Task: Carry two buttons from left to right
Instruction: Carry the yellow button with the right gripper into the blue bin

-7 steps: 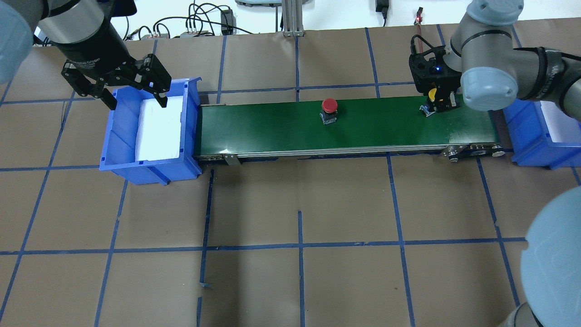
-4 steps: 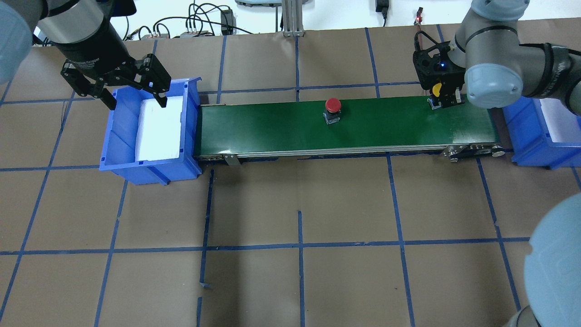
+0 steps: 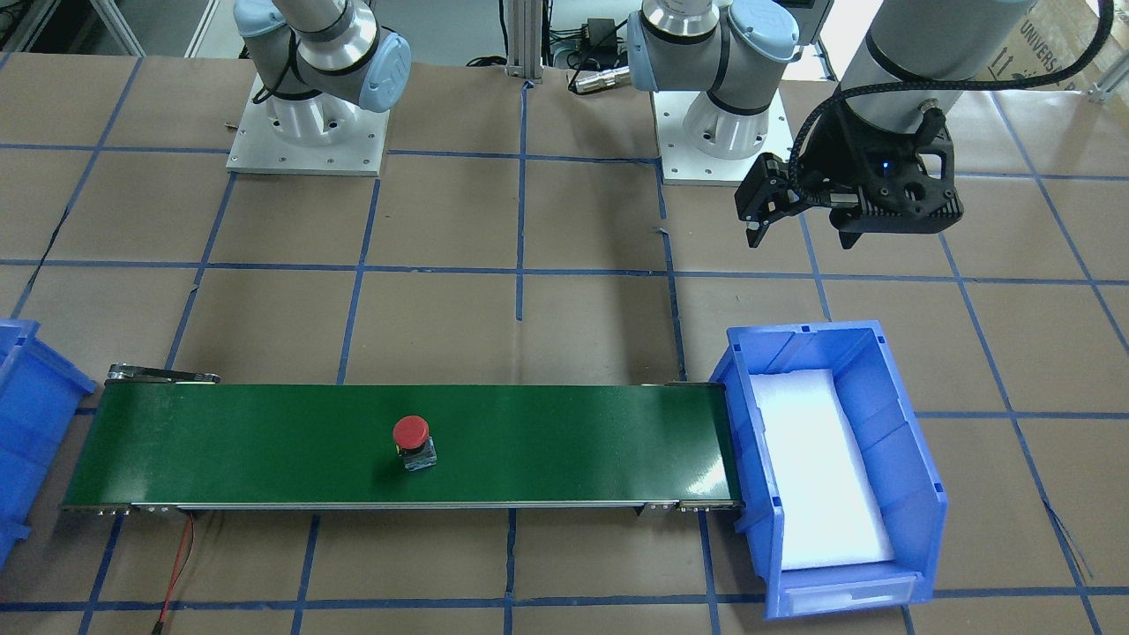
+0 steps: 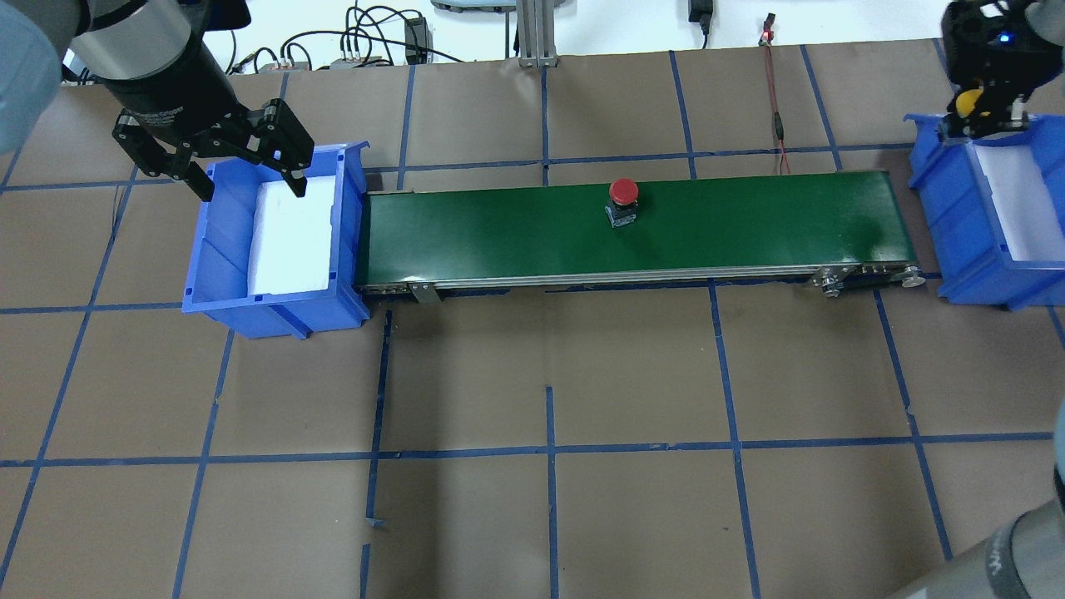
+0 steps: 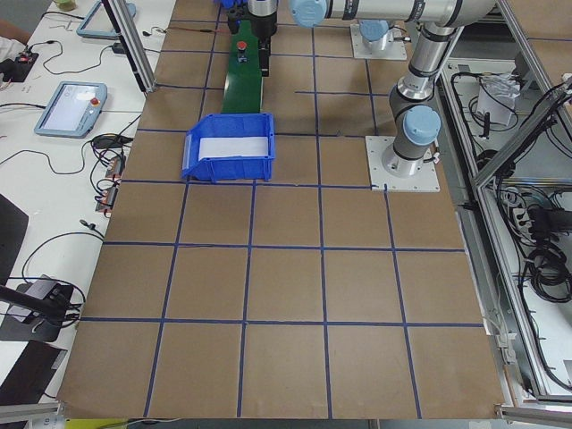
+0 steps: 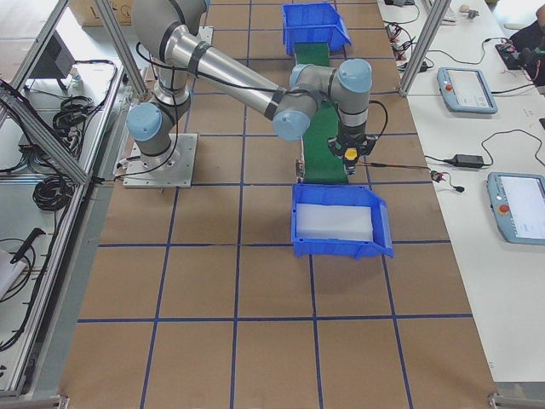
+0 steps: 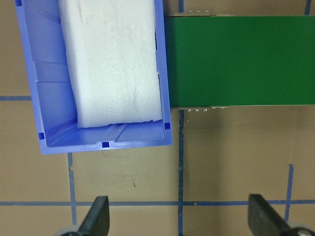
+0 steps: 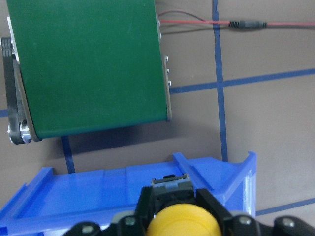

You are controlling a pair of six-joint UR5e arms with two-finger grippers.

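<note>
One button nearly home

Right gripper (image 4: 982,123) clamps the yellow-capped push button (image 8: 182,222) above the right-hand blue plastic bin (image 4: 990,283), at its rim; next, shift inward, release. Red-capped push button (image 4: 623,193) sits mid green conveyor belt (image 4: 499,233). Left gripper (image 4: 250,185) hangs spread, empty.

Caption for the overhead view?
Right gripper holds yellow-capped push button near blue plastic bin; red-capped push button sits on green conveyor belt.

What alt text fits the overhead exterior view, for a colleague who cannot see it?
The right gripper, shut on the yellow button, hangs over the far edge of the right blue bin. The red button stands midway along the green conveyor belt, and the left gripper hangs open over the table beside the left blue bin.
</note>
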